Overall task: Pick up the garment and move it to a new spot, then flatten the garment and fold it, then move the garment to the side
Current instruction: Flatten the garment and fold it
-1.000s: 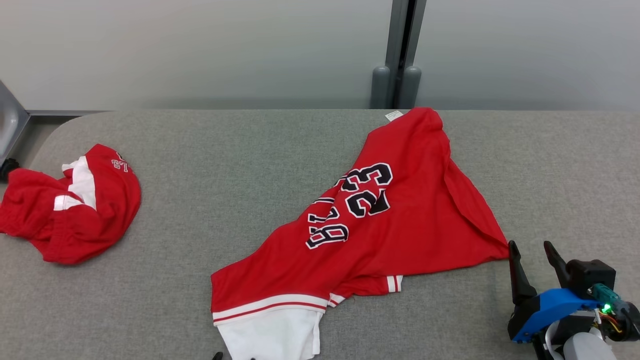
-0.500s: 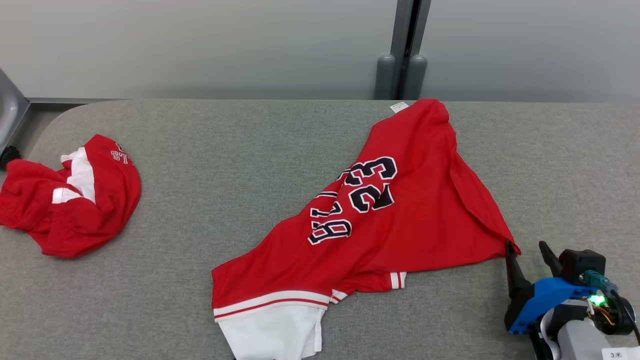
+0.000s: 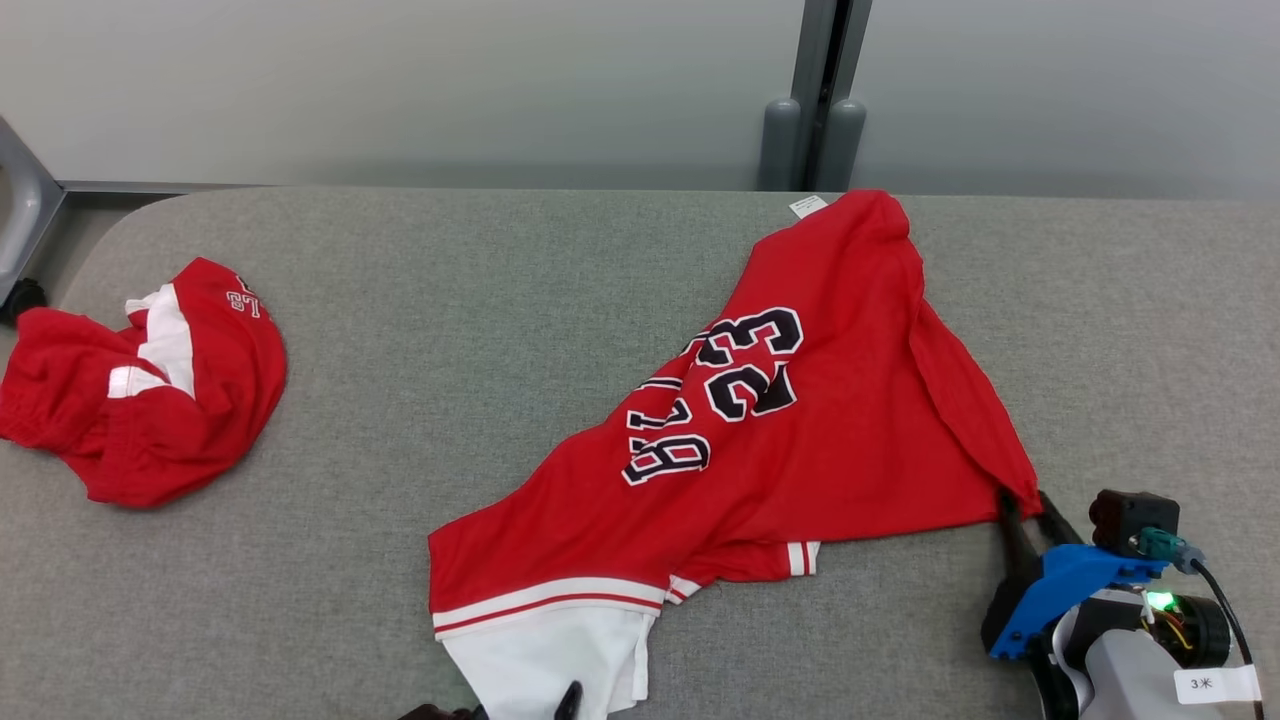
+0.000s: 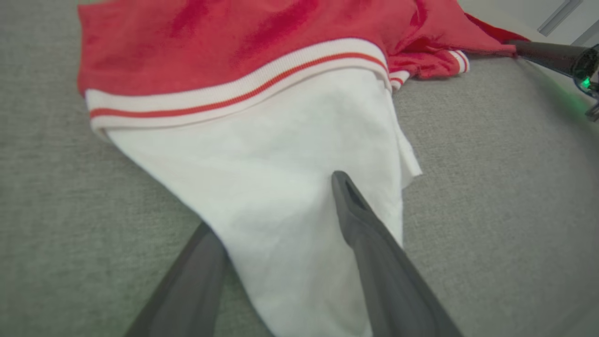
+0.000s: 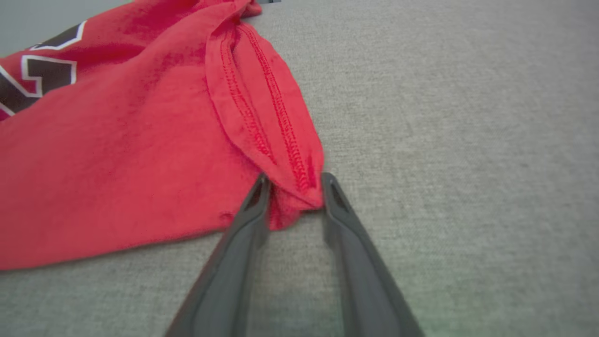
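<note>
The right gripper (image 5: 295, 179) is now closing, pinching the jersey's (image 3: 800, 440) red corner; the left gripper (image 4: 272, 203), standing spread, is straddling its white hem. The jersey is lying across the table's (image 3: 450, 300) middle, ready for lifting.

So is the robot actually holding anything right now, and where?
The right gripper has a red hem corner of the jersey between its fingertips; a firm grip cannot be told. The left gripper stands open over its white end, holding nothing.
</note>
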### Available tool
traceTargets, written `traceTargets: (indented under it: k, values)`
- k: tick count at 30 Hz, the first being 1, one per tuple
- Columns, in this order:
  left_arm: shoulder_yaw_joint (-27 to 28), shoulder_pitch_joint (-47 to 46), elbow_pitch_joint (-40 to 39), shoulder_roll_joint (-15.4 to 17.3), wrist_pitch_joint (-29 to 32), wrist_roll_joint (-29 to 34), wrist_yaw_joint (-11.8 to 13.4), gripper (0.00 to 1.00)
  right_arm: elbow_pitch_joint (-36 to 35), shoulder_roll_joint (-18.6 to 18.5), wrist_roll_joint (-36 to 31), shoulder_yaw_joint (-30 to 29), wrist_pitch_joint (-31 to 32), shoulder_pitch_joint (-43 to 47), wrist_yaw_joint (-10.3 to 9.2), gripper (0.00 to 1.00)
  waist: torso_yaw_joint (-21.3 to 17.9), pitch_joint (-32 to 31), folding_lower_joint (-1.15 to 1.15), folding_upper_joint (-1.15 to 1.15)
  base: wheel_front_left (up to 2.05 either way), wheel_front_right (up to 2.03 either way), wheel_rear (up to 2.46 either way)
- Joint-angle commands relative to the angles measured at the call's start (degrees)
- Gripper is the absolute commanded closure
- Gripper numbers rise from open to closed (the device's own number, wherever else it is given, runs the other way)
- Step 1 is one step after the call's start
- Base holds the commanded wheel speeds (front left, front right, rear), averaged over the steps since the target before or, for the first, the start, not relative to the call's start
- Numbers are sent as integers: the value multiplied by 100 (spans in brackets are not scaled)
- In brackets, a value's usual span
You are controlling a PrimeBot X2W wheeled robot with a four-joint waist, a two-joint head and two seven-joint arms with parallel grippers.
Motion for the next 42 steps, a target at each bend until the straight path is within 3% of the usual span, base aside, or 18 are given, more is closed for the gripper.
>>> traceTargets:
  k: [1, 2, 3, 25, 38, 42]
  values:
    - [12, -121, 49, -6, -37, -63, -11, 62, 59, 54, 52, 52, 15, -36, 1, 100, -6, 0, -1, 0, 0, 0, 0]
    - [30, -162, 71, -4, -59, -87, -11, 77, 43, 60, 96, 91, 14, -57, 1, 100, -9, -5, -1, 0, 0, 0, 0]
    - [38, -193, 82, 0, -94, -115, -11, 100, 1, 64, 132, 128, 14, -69, 1, 100, -15, -10, -1, 0, 0, 0, 0]
    - [716, -1135, -454, 240, -401, -352, 128, 100, -1723, 40, 1282, 1410, 8, 346, 1, 100, -347, -355, -1, 0, 0, 0, 0]
    - [1177, -2885, -748, 584, -198, -412, 143, 100, -2326, -87, 2265, 1852, 202, -999, 1, 100, -545, -7, -1, 0, 0, 0, 0]
    - [1248, -3791, -767, 698, -68, -421, 97, 100, -2270, -157, 2419, 1854, 348, -1891, 1, 100, -621, 354, -1, 0, 0, 0, 0]
